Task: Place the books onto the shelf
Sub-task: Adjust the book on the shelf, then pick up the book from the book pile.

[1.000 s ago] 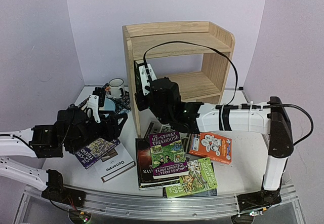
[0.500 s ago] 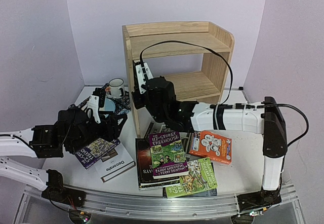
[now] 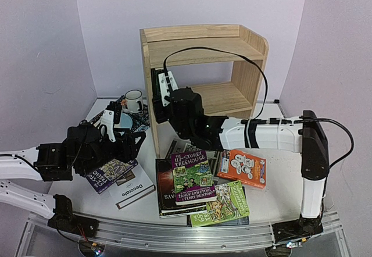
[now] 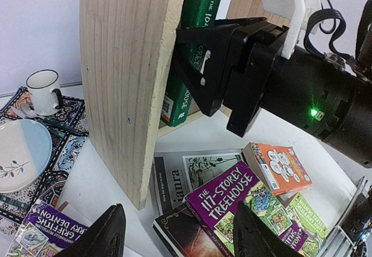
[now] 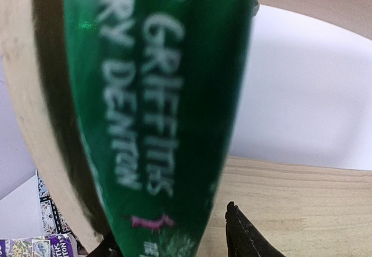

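1. Nearest, a loose pile lies flat on the white table (image 3: 279,181). The purple "117-Storey Treehouse" (image 3: 193,177) is on top. It overlaps a dark book (image 3: 167,197) on its left and a bright green paperback (image 3: 225,206) on its right.
2. Just right of the pile an orange book (image 3: 242,168) lies flat. Bare table shows beyond it as far as the right arm's upright.
3. Left of the pile the thick white "Decorate" (image 3: 132,190) lies at an angle. A second purple paperback (image 3: 109,172) overlaps its far corner.
4. The left gripper (image 4: 180,228) hangs by that paperback, its fingers spread wide with nothing between them.
5. The grey "ianra" (image 4: 189,172) lies flat at the foot of the shelf's left side panel, partly under the Treehouse book.
6. The shelf (image 3: 203,35), pale pine with two tiers, stands at the far middle. A green book (image 4: 195,42) stands upright on the lower tier, against the inside of the left panel. Pale author lettering runs along its spine.
7. The right gripper (image 4: 186,65) straddles this book from the front. In the right wrist view a sliver of wood shows between one finger (image 5: 241,236) and the cover, so the jaws are parted, not clamped.
8. Right of the green book the lower board is bare wood up to the right panel. The upper board also shows bare wood. The arm's black cable (image 3: 232,53) arcs in front of it.
9. Left of the shelf a patterned mat (image 4: 70,146) carries a plate (image 4: 20,152) and a white mug (image 4: 43,91), close beside the side panel.
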Available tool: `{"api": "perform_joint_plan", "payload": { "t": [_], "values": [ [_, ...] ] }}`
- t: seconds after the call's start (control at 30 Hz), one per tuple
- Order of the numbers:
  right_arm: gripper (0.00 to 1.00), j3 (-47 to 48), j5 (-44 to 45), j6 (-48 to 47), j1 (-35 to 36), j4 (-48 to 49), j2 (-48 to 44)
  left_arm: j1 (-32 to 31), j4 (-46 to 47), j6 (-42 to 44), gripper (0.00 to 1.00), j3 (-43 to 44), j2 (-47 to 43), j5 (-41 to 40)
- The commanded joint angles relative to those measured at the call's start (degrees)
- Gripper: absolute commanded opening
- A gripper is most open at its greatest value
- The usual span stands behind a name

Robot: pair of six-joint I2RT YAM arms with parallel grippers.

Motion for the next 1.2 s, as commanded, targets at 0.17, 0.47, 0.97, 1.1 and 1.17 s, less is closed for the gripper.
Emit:
{"api": "perform_joint_plan", "payload": {
  "t": [0.17, 0.47, 0.97, 1.1, 1.17],
  "values": [
    [0.54, -4.24, -4.52, 3.32, 1.23, 3.74, -6.79, 0.35, 0.37, -0.35, 0.64, -0.31, -0.59, -0.07],
    [0.67, -7.06, -6.18, 5.79, 2.22, 0.54, -10.47, 0.41, 0.42, -0.34, 0.64, -0.28, -0.81, -0.37],
    [0.98, -20.43, -7.64, 19.58, 5.29, -18.66, -26.82, 0.53, 0.4, -3.4, 0.68, -1.5, -1.54, 1.64],
    [0.98, -26.46, -7.8, 26.91, 5.54, -27.25, -32.54, 0.51, 0.49, -9.54, 0.69, -2.67, -1.57, 4.54],
    [0.98, -29.54, -8.95, 31.6, 5.64, -30.94, -34.95, 0.52, 0.79, -13.05, 0.71, -3.53, -1.22, 6.56]
  ]
}}
